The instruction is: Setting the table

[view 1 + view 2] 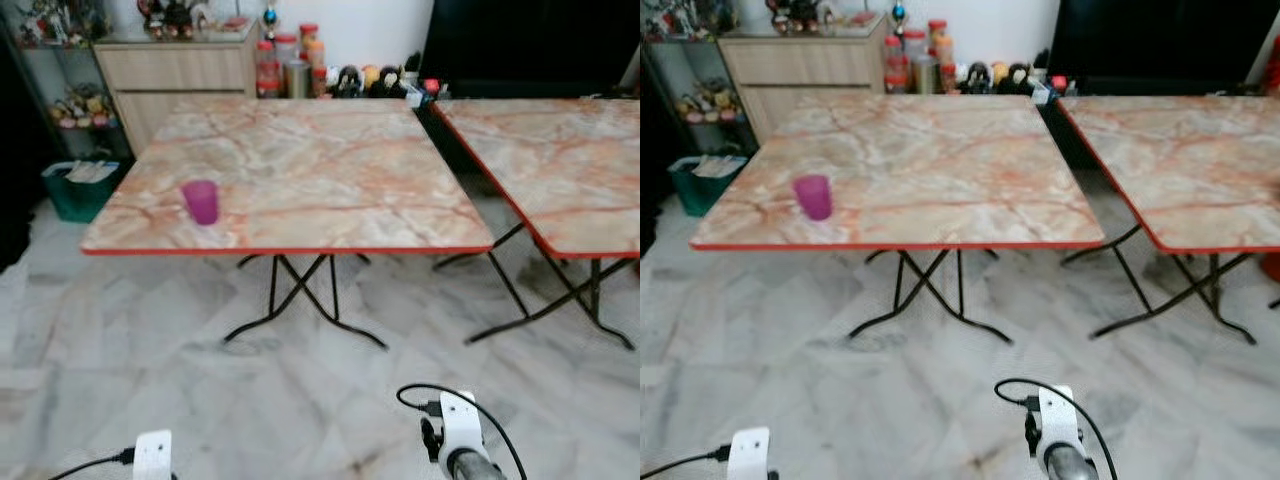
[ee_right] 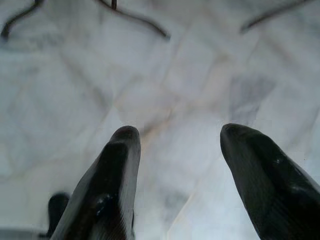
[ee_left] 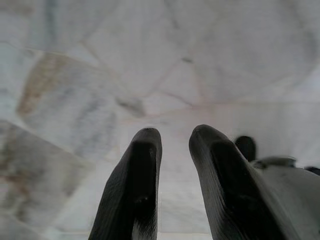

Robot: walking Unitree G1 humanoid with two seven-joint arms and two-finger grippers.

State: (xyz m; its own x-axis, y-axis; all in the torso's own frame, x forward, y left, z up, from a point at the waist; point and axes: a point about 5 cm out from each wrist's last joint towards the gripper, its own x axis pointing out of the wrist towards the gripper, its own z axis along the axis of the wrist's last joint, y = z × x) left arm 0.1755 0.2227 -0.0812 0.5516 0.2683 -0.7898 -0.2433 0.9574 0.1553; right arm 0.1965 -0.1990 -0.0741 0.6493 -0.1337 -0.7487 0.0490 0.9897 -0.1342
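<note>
**In the dining room: two folding tables, one cup**

Ahead of us, a square folding table (image 1: 300,170) with a marbled orange-pink top, red edging and crossed black legs. On it we count one item: a purple cup (image 1: 201,201), upright, near the front edge toward our left corner. To the right, apart by a narrow gap, a second table (image 1: 560,160) of the same pattern. Behind them, a wooden cabinet (image 1: 180,75), red-lidded jars (image 1: 285,60) and a teal bin (image 1: 80,188) on the floor.

Both arms hang low over the grey marble floor (image 1: 300,400), well short of the tables. Our left gripper (image 3: 175,145) shows its fingers slightly parted, holding nothing. Our right gripper (image 2: 180,150) has its fingers spread wide apart, likewise holding nothing
</note>
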